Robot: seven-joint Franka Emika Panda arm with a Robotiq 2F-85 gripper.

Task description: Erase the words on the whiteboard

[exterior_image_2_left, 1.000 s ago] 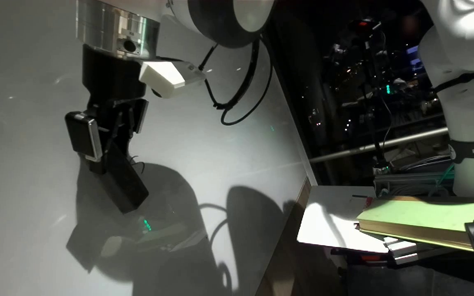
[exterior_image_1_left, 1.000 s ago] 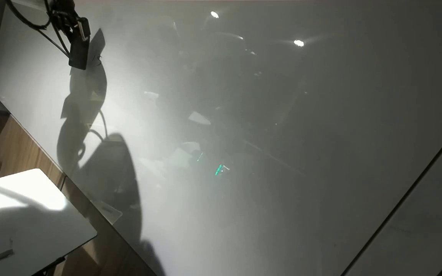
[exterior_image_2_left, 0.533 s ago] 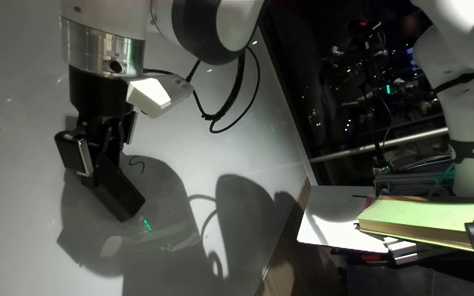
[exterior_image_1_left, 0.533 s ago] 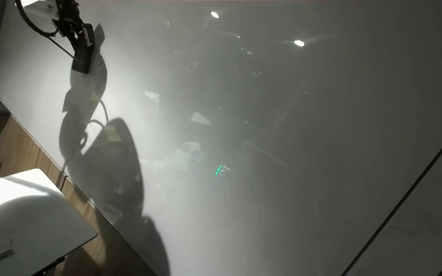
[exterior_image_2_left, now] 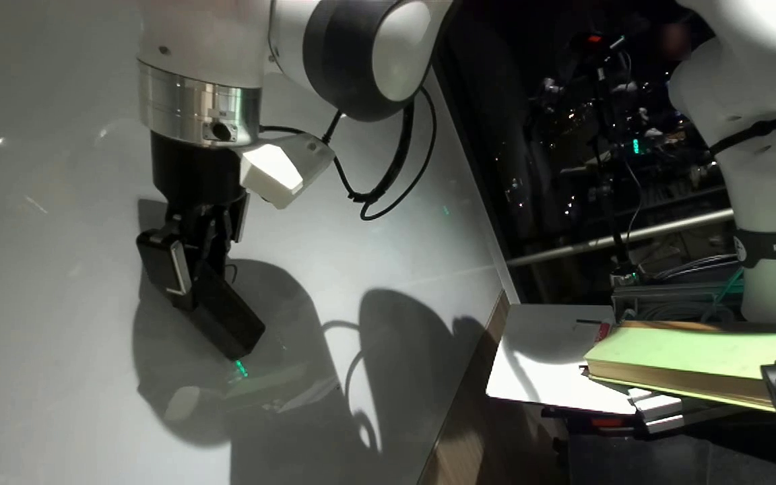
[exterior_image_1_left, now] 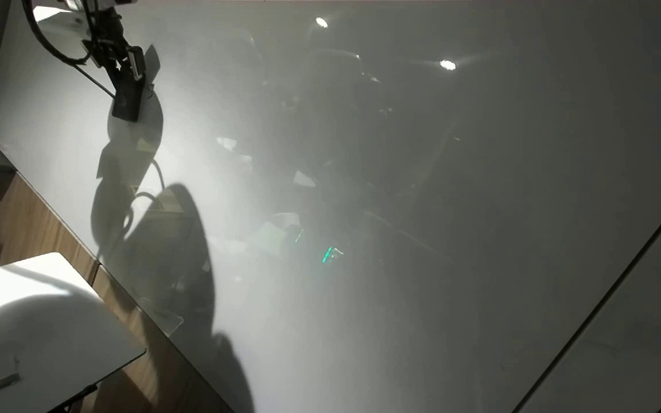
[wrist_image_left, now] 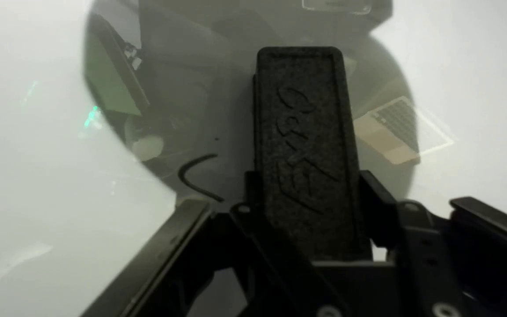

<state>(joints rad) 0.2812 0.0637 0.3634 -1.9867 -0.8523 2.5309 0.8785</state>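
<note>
Two fingers (wrist_image_left: 379,211) clamp the long sides of a dark whiteboard eraser (wrist_image_left: 302,110), near its rear end, so that most of the block juts out ahead of their tips. That hold probably serves to keep the gripper (wrist_image_left: 310,187) itself off the whiteboard (wrist_image_left: 38,185) while the wiping face, hidden in the wrist view, turns toward it; the face on show carries grooved lettering. Just left of the fingers in the wrist view is what shows of the words (wrist_image_left: 181,173), one curved black marker stroke, and ahead of it, nearer the eraser's side, sits a tiny dark speck (wrist_image_left: 217,139) (ink or dirt, I can't say). More writing could lie beneath the eraser. The laptop shape (wrist_image_left: 394,127) to the right of the fingers looks like a mere reflection, nothing to rub at. Whether the eraser touches the board, none of the views settles. The erasing seems unfinished; a pressed sweep leftward from the fingers, block held flat, would be the sensible next move.
</note>
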